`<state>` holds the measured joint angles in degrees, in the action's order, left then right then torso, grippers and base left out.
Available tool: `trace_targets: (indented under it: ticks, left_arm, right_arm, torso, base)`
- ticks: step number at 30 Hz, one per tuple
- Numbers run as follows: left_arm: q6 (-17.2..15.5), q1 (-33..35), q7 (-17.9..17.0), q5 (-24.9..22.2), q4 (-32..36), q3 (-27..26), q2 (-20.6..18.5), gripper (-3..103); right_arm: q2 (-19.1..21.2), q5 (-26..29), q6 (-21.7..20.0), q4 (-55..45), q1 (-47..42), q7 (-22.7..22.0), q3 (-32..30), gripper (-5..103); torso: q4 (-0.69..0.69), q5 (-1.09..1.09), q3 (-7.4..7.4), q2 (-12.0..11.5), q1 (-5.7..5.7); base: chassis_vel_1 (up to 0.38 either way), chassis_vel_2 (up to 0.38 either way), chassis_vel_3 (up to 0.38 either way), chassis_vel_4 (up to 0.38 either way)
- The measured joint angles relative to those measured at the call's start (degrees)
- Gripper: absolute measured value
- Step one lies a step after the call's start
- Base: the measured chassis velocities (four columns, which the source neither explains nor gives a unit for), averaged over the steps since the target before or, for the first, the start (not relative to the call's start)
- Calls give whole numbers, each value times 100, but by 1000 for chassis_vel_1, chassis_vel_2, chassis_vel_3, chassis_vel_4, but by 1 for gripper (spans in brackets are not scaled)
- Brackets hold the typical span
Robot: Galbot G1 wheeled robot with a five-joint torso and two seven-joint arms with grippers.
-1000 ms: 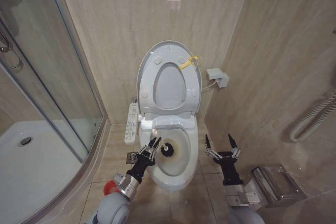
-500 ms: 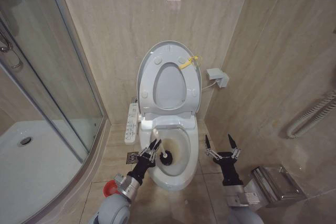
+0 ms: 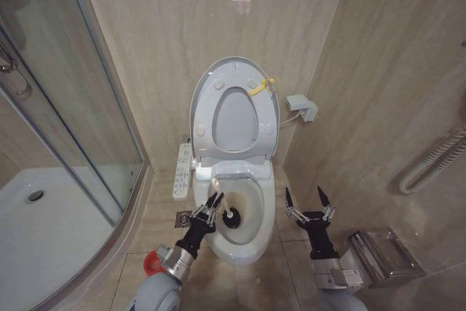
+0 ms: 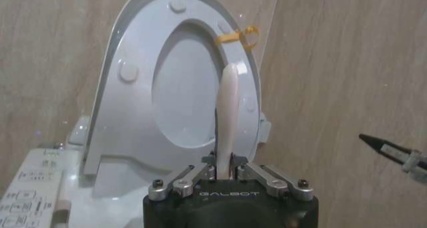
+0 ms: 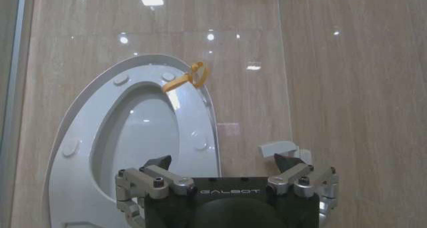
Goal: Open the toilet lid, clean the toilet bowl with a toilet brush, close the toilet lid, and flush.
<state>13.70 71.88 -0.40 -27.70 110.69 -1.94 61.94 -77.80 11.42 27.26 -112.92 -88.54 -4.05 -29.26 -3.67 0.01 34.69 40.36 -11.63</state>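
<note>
left tool (image 3: 210, 207) clamped on the brush (image 3: 227, 213) handle; head sits just ahead of the tool, low in the bowl (image 3: 256, 232), on its near-left wall. lid (image 3: 234, 113) stands upright beyond. you should keep the head pressed to the stained wall, sweep round below the rim. right tool (image 3: 306, 200) spread wide, idle, right of the bowl.

Left gripper (image 3: 211, 207) is extended forward, fingers (image 4: 261, 172) clamped together. Right gripper (image 3: 305, 200) is raised alongside, its 2 fingertips spread apart.
</note>
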Motion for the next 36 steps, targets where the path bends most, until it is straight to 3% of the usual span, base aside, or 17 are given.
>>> trace_targets:
  ticks: [17, 23, 36]
  left_arm:
    - [88, 524, 31, 130, 937, -439, -207, 14]
    - [115, 1042, 24, 184, 1540, -872, -336, 14]
    - [252, 1518, 11, 391, 1531, -1163, -265, 14]
  right_arm:
    - [2, -41, -2, -80, -53, -36, -23, 100]
    - [-9, -80, -2, -105, -62, -37, 13, 100]
    - [-36, -175, 89, -205, -154, -32, 80, 100]
  torso:
    - [-1, -1, 0, 0, 1]
    - [0, 0, 0, 2, 1]
    - [-1, -1, 0, 1, 1]
  base:
    - [0, 0, 0, 0]
    - [0, 0, 0, 0]
    - [0, 0, 0, 0]
